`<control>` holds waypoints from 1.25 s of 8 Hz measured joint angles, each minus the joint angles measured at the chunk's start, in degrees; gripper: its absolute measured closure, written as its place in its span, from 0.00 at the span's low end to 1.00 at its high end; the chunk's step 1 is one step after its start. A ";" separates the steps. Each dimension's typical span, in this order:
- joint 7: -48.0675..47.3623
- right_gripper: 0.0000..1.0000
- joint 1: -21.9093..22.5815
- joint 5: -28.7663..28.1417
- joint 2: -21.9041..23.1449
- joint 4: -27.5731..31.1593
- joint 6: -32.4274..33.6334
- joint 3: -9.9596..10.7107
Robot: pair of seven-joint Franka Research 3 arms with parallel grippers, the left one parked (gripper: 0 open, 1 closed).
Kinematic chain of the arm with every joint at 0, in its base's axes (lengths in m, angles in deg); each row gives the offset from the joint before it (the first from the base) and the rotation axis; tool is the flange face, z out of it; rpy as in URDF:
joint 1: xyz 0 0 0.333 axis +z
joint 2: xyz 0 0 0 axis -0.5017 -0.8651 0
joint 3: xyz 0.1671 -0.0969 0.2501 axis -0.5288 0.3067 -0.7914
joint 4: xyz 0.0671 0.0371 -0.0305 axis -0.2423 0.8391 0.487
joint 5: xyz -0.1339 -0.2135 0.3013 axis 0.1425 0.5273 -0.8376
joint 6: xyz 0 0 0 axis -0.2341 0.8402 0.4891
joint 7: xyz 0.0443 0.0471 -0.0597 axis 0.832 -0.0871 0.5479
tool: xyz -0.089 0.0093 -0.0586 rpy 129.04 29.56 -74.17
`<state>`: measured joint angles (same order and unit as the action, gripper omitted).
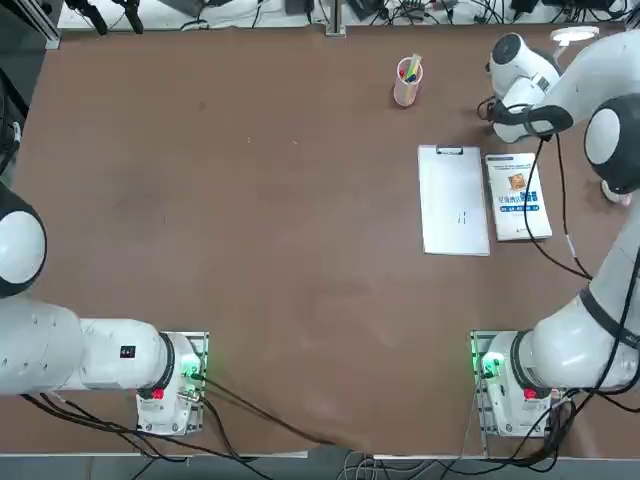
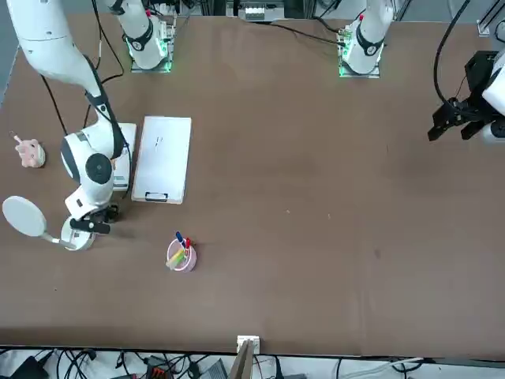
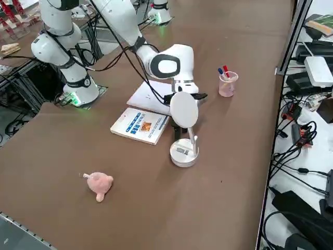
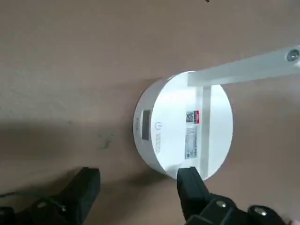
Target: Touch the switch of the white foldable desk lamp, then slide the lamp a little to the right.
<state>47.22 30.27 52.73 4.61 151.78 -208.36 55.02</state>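
Hovering with the right gripper (image 4: 138, 180) spread, beside the lamp (image 4: 185, 123). Touching nothing visible. Standing upright on the table (image 3: 140, 208).

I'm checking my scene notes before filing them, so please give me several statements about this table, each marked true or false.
1. The right gripper is beside the base of the white lamp. True.
2. The right gripper's jaws are shut on the lamp's arm. False: they stand open, with nothing between them.
3. The pink cup holds pens. True.
4. The clipboard lies on top of the white book. False: the two lie side by side on the table.
5. The pink plush toy stands inside the cup. False: it is on the table, well away from the cup.
6. The lamp's base is round. True.
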 joint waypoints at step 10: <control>-0.03 0.00 -1.61 -0.14 -3.00 -3.26 -4.41 -0.02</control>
<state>47.19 28.66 52.59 1.60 148.52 -212.76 54.99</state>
